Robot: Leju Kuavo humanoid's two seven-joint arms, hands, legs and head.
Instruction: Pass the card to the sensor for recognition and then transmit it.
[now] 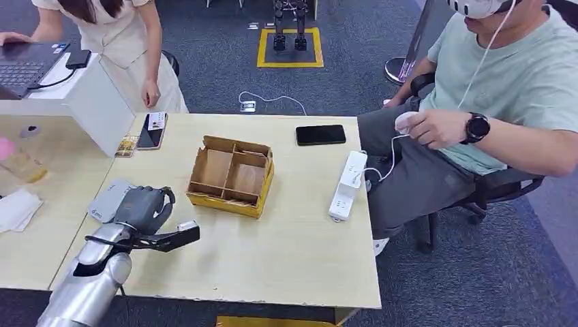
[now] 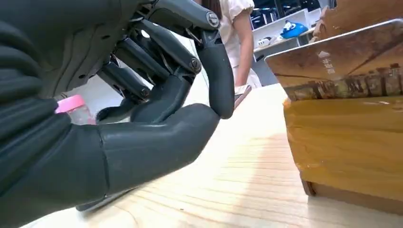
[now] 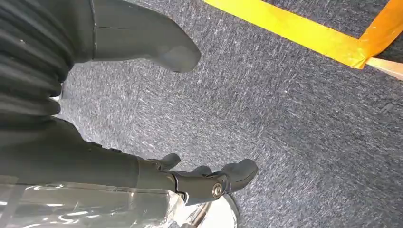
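Left robot hand rests low over the table with its fingers curled in and one fingertip closing on the thumb. The left wrist view shows no card in that pinch, so the hand looks clenched on nothing. Right robot hand hangs released above blue carpet, thumb well apart from the loosely bent fingers.

Partly under the left robot hand, on its outer side, lies a flat grey sensor. How much of the sensor's face the palm covers cannot be made out.

Just beside that hand, on its inner side, stands a cardboard box with open compartments. In the left wrist view a glossy card printed with an arrow stands on edge at the box's wall. Which compartment holds the card is unclear, and the head view does not resolve it.

The task appears to be at its start. The card has not been presented to the sensor, and the next move calls for a reach to the box and a firm pinch on the card's upper edge.

Beyond the left robot hand a phone and a small picture card lie near a seated person. Which card is the intended one is a judgement. Far to its inner side sits a person in a headset, cut off by the frame.
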